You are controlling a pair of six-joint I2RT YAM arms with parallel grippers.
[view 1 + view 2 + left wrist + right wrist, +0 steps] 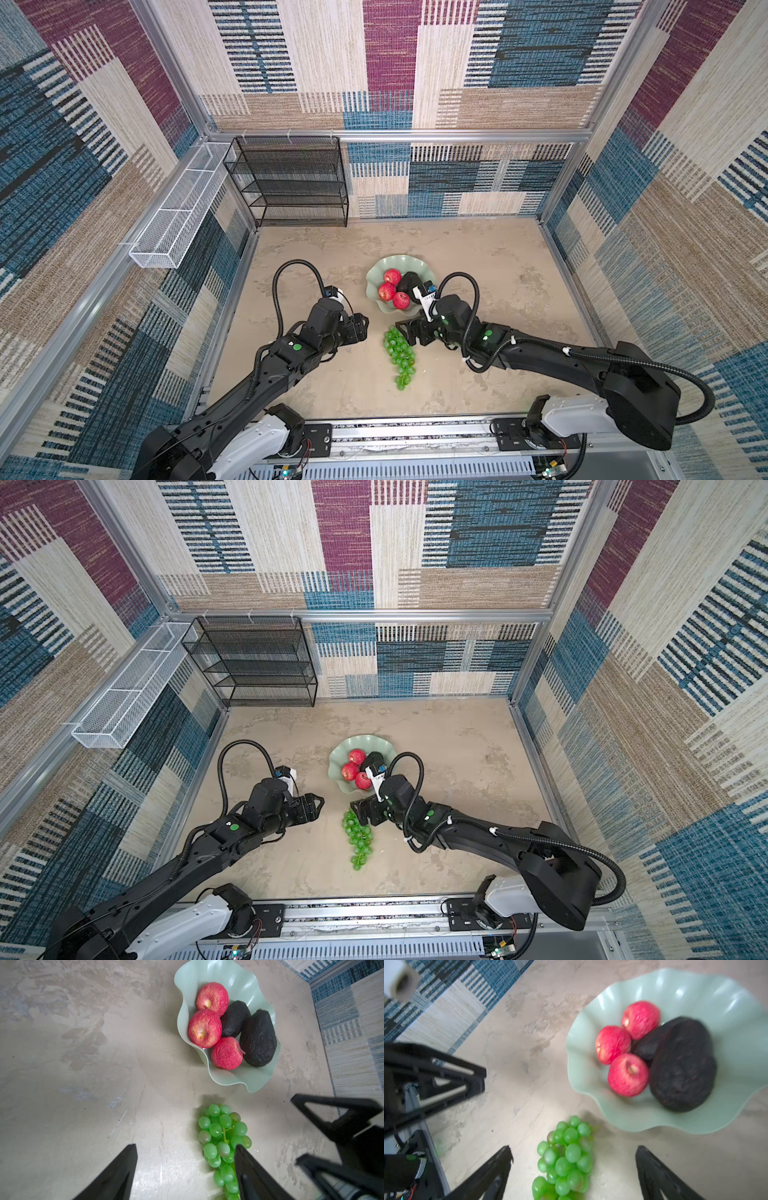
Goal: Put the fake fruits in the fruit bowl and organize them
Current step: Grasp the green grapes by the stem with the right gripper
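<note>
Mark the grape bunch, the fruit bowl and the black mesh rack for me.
grape bunch (400, 354): in a top view, middle of the green cluster.
fruit bowl (401, 262): in a top view, bare inner wall behind the apples.
black mesh rack (291, 183): in a top view, middle shelves.

The beige table (498, 257) bore the bowl (395, 262) near its middle. Grapes (400, 353) lay just beside it. A rack (291, 183) stood at the back.
</note>
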